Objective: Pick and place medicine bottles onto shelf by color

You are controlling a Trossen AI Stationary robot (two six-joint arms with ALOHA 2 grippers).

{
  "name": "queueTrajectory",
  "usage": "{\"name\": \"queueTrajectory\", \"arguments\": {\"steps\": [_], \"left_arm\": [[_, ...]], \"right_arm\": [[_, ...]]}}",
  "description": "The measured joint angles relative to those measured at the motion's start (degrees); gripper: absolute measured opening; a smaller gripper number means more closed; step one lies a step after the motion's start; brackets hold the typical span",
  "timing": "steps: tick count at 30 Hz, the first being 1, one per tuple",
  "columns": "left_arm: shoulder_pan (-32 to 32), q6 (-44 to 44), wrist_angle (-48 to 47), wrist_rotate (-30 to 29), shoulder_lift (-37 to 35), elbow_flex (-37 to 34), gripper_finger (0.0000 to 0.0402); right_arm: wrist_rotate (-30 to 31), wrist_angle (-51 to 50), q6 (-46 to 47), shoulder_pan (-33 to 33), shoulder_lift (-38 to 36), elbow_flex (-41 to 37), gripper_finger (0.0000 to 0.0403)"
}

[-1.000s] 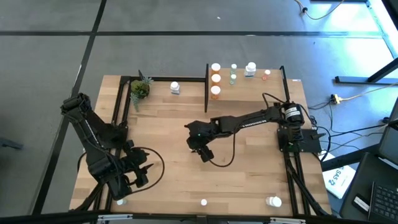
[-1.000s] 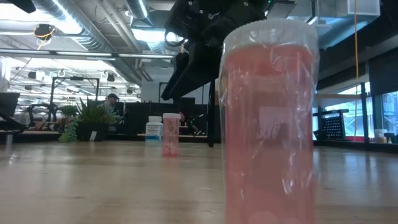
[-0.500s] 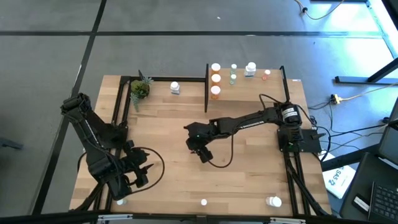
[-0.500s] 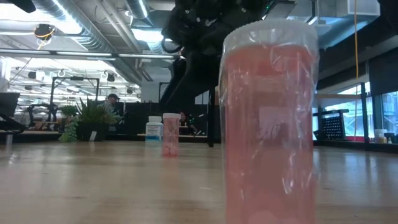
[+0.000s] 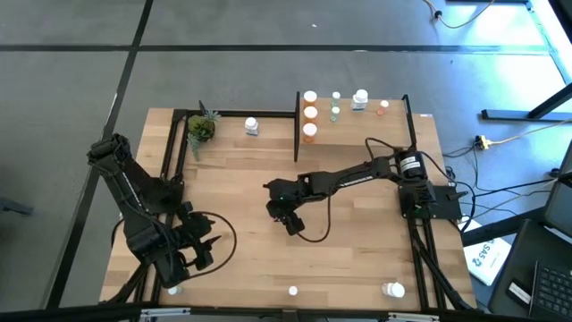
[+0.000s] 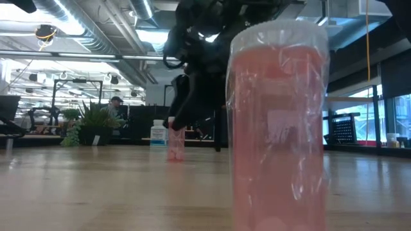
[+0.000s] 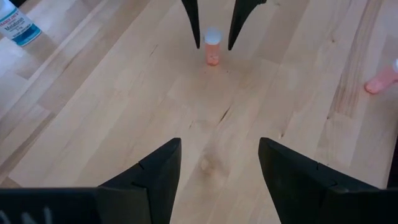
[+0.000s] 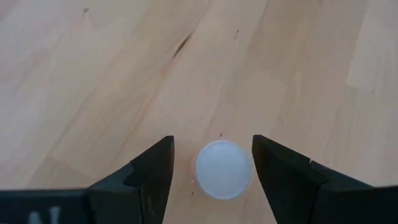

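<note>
1. The right gripper is hanging over the middle of the table, its fingers standing apart on either side of a white-capped pinkish bottle; no contact is showing between fingers and cap.
2. In the left wrist view the same bottle is standing upright between the right gripper's two dark fingertips.
3. The right arm is reaching inward from its base at the table's right edge.
4. The left gripper is waiting near the table's front left corner, its fingers spread and holding nothing.
5. A blue-labelled white bottle is showing print too small to read.
6. Orange, green and white bottles are standing on the shelf.
</note>
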Motion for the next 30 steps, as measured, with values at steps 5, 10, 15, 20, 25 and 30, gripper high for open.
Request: {"name": "queueTrajectory", "arguments": {"steps": [5,10,15,20,25,30], "left_arm": [[0.0,0.0,0.0,0.0,0.0,0.0,0.0208],[0.0,0.0,0.0,0.0,0.0,0.0,0.0208],[0.0,0.0,0.0,0.0,0.0,0.0,0.0208],[0.0,0.0,0.0,0.0,0.0,0.0,0.0208],[0.0,0.0,0.0,0.0,0.0,0.0,0.0208],[0.0,0.0,0.0,0.0,0.0,0.0,0.0208]], "right_arm": [[0.0,-0.1,0.1,0.0,0.4,0.0,0.0209],[0.0,-0.2,0.5,0.0,0.4,0.0,0.0170],[0.1,-0.2,1.9,0.0,0.4,0.0,0.0124],[0.0,-0.2,2.0,0.0,0.4,0.0,0.0112],[-0.2,-0.9,3.6,0.0,0.1,0.1,0.0126],[-0.8,-5.7,3.6,0.0,-0.3,2.2,0.0116]]}}
